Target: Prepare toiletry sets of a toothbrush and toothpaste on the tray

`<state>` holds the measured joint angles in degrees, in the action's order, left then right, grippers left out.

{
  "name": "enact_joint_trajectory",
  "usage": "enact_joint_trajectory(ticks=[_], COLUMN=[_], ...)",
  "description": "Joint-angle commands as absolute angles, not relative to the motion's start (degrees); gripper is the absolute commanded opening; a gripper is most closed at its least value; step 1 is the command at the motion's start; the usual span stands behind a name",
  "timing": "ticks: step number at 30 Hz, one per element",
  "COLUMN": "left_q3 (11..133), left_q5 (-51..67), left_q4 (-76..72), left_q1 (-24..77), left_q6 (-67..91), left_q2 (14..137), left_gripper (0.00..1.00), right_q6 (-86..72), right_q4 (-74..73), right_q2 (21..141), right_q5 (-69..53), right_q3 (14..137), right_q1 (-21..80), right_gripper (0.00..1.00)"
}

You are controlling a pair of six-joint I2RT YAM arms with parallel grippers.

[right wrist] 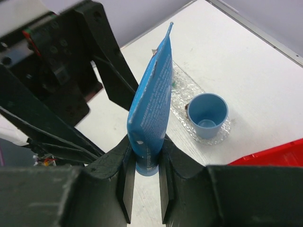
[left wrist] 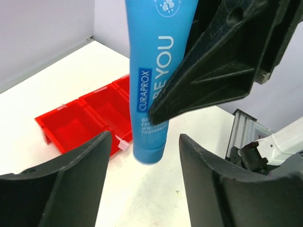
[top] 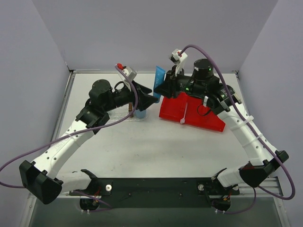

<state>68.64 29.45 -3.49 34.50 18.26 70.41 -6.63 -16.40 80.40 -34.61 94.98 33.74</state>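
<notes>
The right fingers [top: 164, 89] hold the blue toothpaste [top: 159, 77] upright beside the red bin [top: 199, 118].

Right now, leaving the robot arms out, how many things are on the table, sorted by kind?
toothpaste tube, blue: 1
cup, blue: 1
bin, red, several compartments: 1
tray, clear and bumpy: 1
Total: 4 that show clearly
</notes>
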Motion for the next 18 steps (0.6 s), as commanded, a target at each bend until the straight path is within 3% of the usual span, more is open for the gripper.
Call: enact_joint_trajectory(ticks=[1,7,11,18], left_q3=[69.2,72.7,77.2,80.9], left_q5=[29.1,30.8,43.4,53.8], left_q4=[-0.8,8.2,12.8,15.6], left_q1=[32.9,30.4,29.6,29.7], left_q6=[12.3,5.3,0.6,1.2], left_q2=[65.5,62.8,63.0,64.2], left_gripper=[0.71,0.79,0.80,0.81], right_q6=[-1.6,3.6,8.8,15.5], right_q4=[-16.2,-19.1,-23.2,-31.3], right_q2=[75.8,72.6,71.5,71.2], right_q5=[-31.5,-34.7,-42.4,-49.8], right_q3=[95.5,93.1,92.2,90.1], right_q1=[33.7,33.6,33.7,35.1], right_gripper=[0.00,0.00,0.00,0.00])
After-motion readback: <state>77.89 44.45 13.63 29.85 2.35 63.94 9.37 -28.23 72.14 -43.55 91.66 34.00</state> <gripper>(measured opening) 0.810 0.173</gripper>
